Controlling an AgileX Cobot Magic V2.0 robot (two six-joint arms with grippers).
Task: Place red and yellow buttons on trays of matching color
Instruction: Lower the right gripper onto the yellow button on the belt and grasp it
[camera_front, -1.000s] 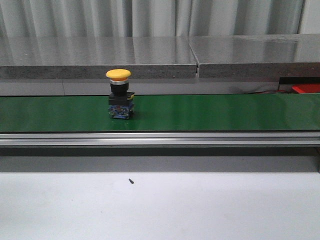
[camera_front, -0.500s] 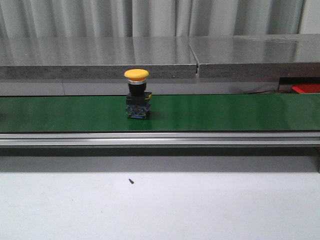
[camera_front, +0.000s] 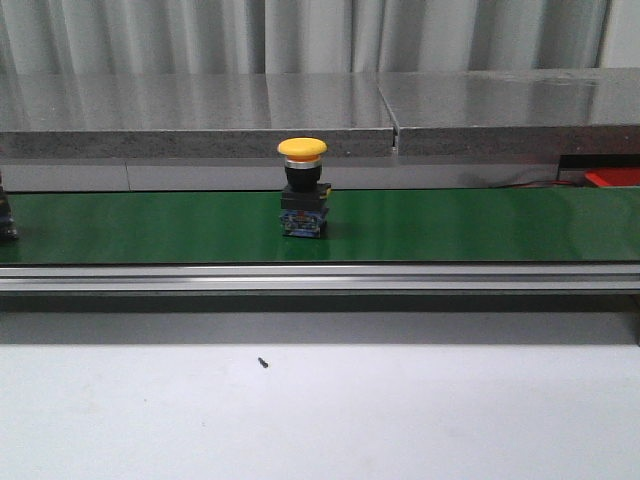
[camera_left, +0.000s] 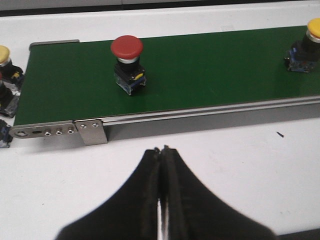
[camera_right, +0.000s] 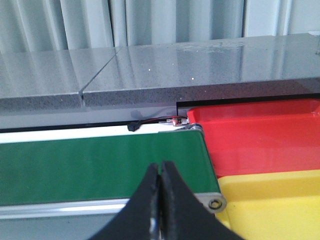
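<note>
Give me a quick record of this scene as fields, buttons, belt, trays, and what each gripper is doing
yellow button: upright on the green belt, about mid-view in the front view
red button: upright on the belt, seen from the left wrist
other buttons: partly visible off the belt's end, on the white table
red tray: beside the belt's far end
yellow tray: next to the red tray, nearer the robot
left gripper: shut, empty, over the table
right gripper: shut, empty, near the trays

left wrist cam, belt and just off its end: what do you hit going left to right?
Spare buttons off the belt's end → red button → yellow button, cut by the frame edge.
</note>
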